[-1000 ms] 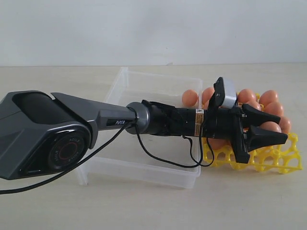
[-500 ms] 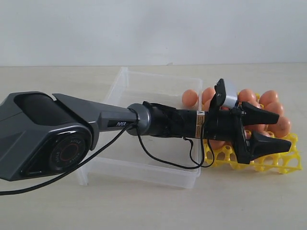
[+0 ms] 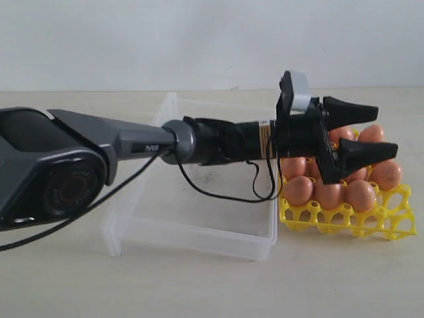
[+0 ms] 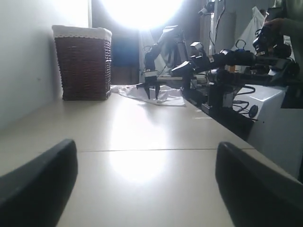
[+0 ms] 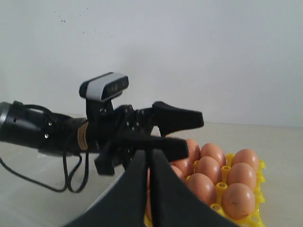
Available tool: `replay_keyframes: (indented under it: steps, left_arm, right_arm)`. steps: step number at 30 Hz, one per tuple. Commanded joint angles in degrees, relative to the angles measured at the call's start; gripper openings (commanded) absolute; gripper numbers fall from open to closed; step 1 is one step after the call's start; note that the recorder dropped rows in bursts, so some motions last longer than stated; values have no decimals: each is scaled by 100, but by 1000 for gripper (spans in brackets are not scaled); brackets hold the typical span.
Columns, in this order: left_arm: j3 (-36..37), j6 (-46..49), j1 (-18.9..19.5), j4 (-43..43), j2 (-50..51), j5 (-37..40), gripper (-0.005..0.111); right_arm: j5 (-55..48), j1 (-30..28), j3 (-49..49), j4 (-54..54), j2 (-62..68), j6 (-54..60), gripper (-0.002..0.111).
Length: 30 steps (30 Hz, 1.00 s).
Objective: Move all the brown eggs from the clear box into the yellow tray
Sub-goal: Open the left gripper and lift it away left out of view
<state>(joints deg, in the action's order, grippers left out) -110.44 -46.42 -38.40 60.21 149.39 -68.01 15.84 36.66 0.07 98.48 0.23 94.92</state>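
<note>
Left arm: the grey-black jointed left arm [image 3: 59, 179] reaches from nine o'clock across the scene toward three.
Writing: small white lettering [image 3: 147, 148] on its forearm and a pale band label [image 3: 265, 139] at the wrist are both too small to read.
Box: the shallow transparent rectangular plastic box [image 3: 199, 212] lies at centre. No egg shows on its bare floor, though the arm hides a strip.
Left jaws: the left gripper [image 3: 384, 128] hangs above the tray, spread wide, with nothing between its fingers.
Eggs: the smooth orange-brown oval eggs [image 3: 329, 193] stand on end in the cups, at six o'clock of those jaws and apart from them.
Tray: the bright yellow openwork plastic egg tray [image 3: 344, 224] sits at three o'clock of the box, just beside its wall.
Right jaws: the right gripper [image 5: 151, 158] is pressed closed and empty, aimed toward the tray.
Judgement: the left arm is the nearer one, and the transfer looks all but finished.
</note>
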Motion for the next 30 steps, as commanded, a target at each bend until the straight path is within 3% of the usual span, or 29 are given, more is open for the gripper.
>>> replay_keyframes:
  steps: [1, 3, 4, 12, 18, 22, 30]
  left_arm:
    - [11, -1466, 346, 1683, -682, 1152, 75]
    - [11, -2466, 416, 3527, -971, 2160, 75]
    - [42, -2980, 470, 3973, -1105, 2534, 75]
    - [244, -5135, 1230, 3973, -1788, 2672, 77]
    - [231, -6594, 1531, 3973, -1840, 3369, 75]
    - [209, -6325, 1674, 3973, -1968, 2040, 72]
    - [436, -5304, 2167, 3973, -2162, -195, 21]
  right_arm:
    - [-16, -16, -7, 4, -23, 8, 0]
    - [-16, -16, -7, 4, -23, 8, 0]
    - [-16, -16, -7, 4, -23, 8, 0]
    - [-24, -16, -7, 4, -23, 8, 0]
    - [-24, -16, -7, 4, -23, 8, 0]
    - [-24, -16, -7, 4, -23, 8, 0]
    - [-24, -16, -7, 4, -23, 8, 0]
